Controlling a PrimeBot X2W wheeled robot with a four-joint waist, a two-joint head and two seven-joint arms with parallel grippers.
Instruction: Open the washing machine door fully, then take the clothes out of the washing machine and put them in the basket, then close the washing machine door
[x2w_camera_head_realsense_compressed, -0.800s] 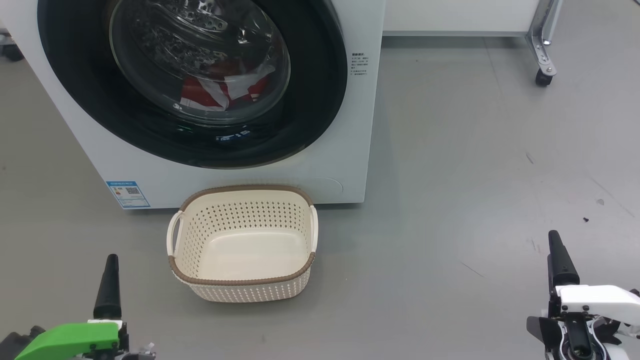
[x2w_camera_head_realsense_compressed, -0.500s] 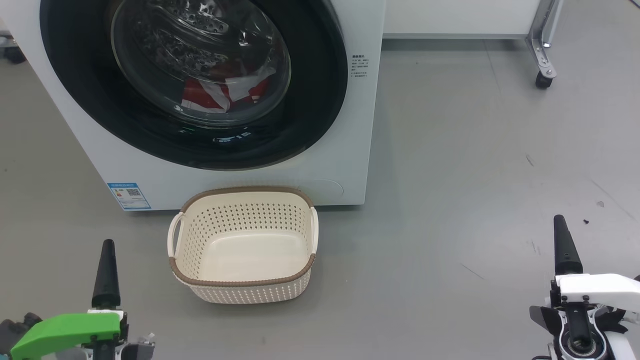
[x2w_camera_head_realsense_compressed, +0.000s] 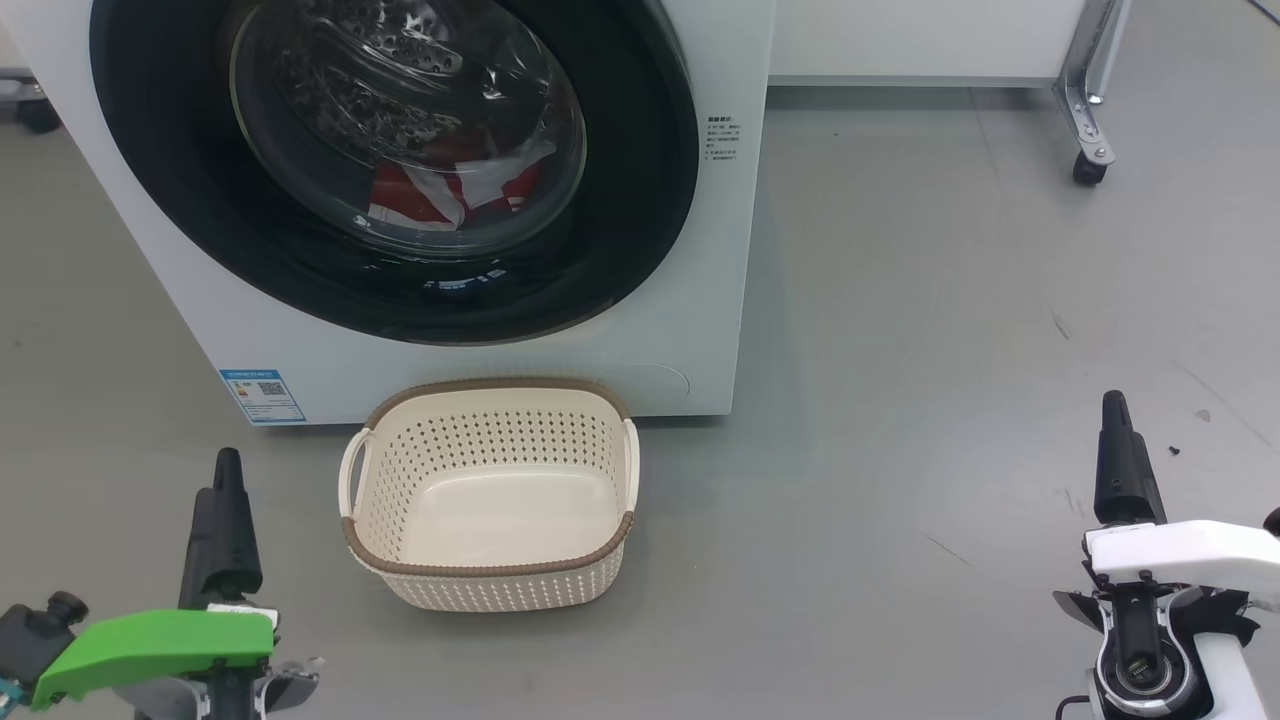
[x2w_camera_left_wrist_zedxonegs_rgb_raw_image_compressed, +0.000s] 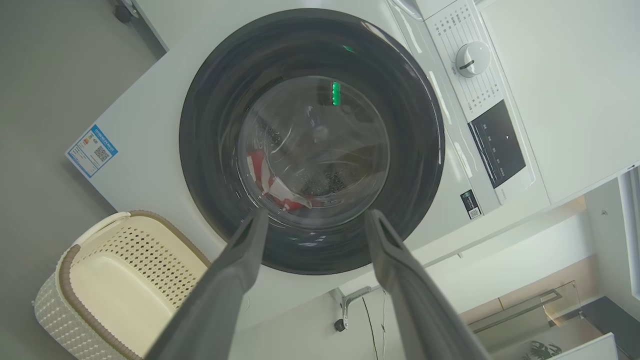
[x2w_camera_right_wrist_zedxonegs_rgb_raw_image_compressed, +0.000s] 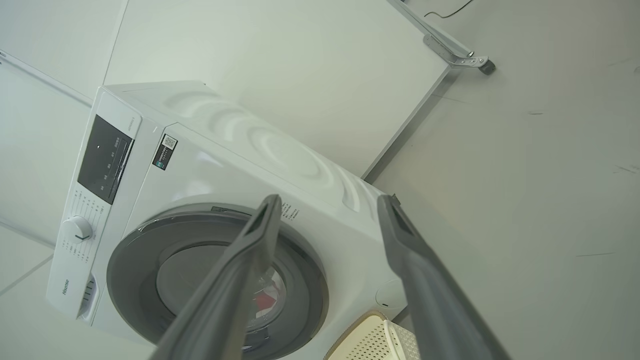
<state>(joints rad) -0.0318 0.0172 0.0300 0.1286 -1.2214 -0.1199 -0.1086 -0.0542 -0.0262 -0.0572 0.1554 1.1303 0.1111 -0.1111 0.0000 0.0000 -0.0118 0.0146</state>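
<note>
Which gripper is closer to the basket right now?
Left. The left gripper sits just off the basket's left side; the right gripper is much farther away on its right.

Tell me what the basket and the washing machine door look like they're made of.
The basket: likely moulded plastic, matte cream, punched holes, brown woven-look rim. The washing machine door: glossy black rim, probably plastic, with reflections; clear bowl, seemingly glass, shows the clothes behind.

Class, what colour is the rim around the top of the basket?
Brown, on the cream basket; best seen in the head view.
</note>
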